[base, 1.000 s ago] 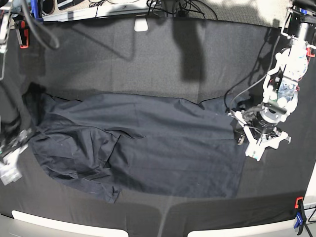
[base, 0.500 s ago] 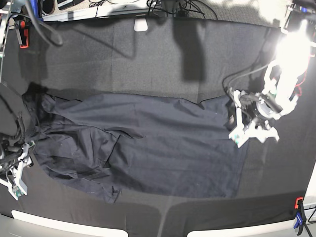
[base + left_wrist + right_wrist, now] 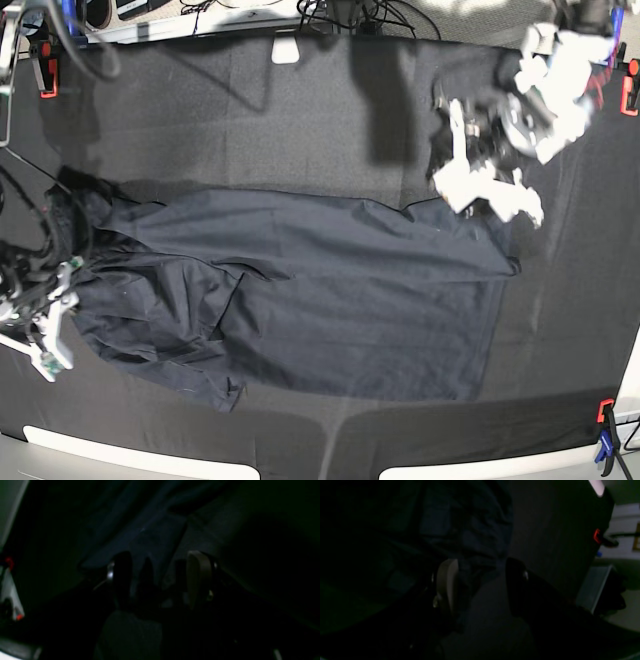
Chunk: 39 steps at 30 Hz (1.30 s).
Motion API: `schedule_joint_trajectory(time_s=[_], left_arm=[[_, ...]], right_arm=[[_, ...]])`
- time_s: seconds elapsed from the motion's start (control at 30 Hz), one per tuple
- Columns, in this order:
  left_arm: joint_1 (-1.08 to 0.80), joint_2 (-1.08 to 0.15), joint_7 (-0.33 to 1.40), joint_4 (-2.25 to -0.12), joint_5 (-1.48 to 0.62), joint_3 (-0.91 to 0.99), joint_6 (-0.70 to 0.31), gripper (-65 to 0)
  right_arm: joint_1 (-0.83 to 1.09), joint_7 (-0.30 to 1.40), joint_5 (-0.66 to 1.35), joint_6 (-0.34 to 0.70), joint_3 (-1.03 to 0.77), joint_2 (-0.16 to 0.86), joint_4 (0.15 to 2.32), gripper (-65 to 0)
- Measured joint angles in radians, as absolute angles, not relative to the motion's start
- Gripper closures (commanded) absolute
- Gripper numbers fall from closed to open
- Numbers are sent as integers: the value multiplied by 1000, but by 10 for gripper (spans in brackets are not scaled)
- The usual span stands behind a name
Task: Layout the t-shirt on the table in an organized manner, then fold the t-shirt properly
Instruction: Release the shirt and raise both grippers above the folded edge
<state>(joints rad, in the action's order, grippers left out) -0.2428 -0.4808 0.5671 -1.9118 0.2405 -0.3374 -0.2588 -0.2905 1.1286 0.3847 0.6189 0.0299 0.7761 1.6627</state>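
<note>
T-shirt lying spread on table, both grippers off it w/ jaws apart.

T-shirt [image 3: 290, 290] is sitting mid-table [image 3: 250, 110], bunched and creased on base view's left side, flatter on the right. Left gripper [image 3: 490, 190] is hovering above shirt's upper right corner, jaws apart, holding nothing. Right gripper [image 3: 45, 335] is hovering above the bunched edge, jaws apart, cloth btwn fingers [image 3: 447, 580] in wrist view but not pinched.

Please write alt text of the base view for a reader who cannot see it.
A dark t-shirt lies spread but wrinkled on a black table. The left claw, open, hangs above the shirt's far right corner; the right claw, open, is above its left edge.
</note>
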Motion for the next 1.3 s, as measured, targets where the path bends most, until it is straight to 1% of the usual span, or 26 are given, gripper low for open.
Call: schedule_joint_trajectory(time_s=[0.07,0.17,0.27,0.37,0.47,0.6,0.63,0.7,0.73,0.77,0.8,0.83,0.97,1.03,1.13,1.23,1.3], left_arm=[[-234,-454,562,-1879,310,-368,-217,-319],[-219,-419,559,-1799,393,-436,-197,-320],[-200,-385,576,-1710,509,-498,-81,-320],[-151,-371,609,-1644,521,-517,-4,-320],[-142,-366,611,-1593,526,-516,56,-320],[-137,-363,617,-1581,546,-516,72,-319],[-133,-363,607,-1581,564,-516,71,-308],[-128,-363,582,-1581,567,-516,72,-251],[-126,-363,571,-1578,565,-516,70,-204],[-125,-362,558,-1575,554,-516,70,-140],[-125,-363,557,-1572,540,-516,67,-55],[-125,-362,557,-1571,535,-516,68,0],[-121,-359,599,-1571,567,-516,68,0],[-121,-360,624,-1571,562,-516,68,0],[-121,-360,633,-1571,562,-516,68,0],[-121,-360,633,-1571,562,-516,68,0],[-121,-360,633,-1571,562,-516,68,0]], right_arm=[[-258,1127,384,619,30,776,1689,-295],[-197,1129,376,619,30,776,1737,-295],[-139,1125,378,619,30,773,1806,-295],[-78,1128,371,619,30,774,1866,-295],[-21,1125,373,619,30,773,1916,-295],[71,1129,372,619,29,774,1959,-295],[93,1129,375,619,29,774,1969,-295],[138,1122,377,619,29,771,1994,-295],[163,1112,379,619,29,771,2003,-295],[187,1106,379,619,29,771,2012,-295],[213,1098,380,619,30,770,2017,-295],[233,1090,376,619,30,770,2020,-295],[311,1012,339,620,27,773,2020,-295],[348,894,253,620,29,771,2014,-295],[361,698,158,621,30,770,1937,-295],[360,530,-86,603,31,770,1833,-295],[361,492,-210,539,31,770,1781,-295]])
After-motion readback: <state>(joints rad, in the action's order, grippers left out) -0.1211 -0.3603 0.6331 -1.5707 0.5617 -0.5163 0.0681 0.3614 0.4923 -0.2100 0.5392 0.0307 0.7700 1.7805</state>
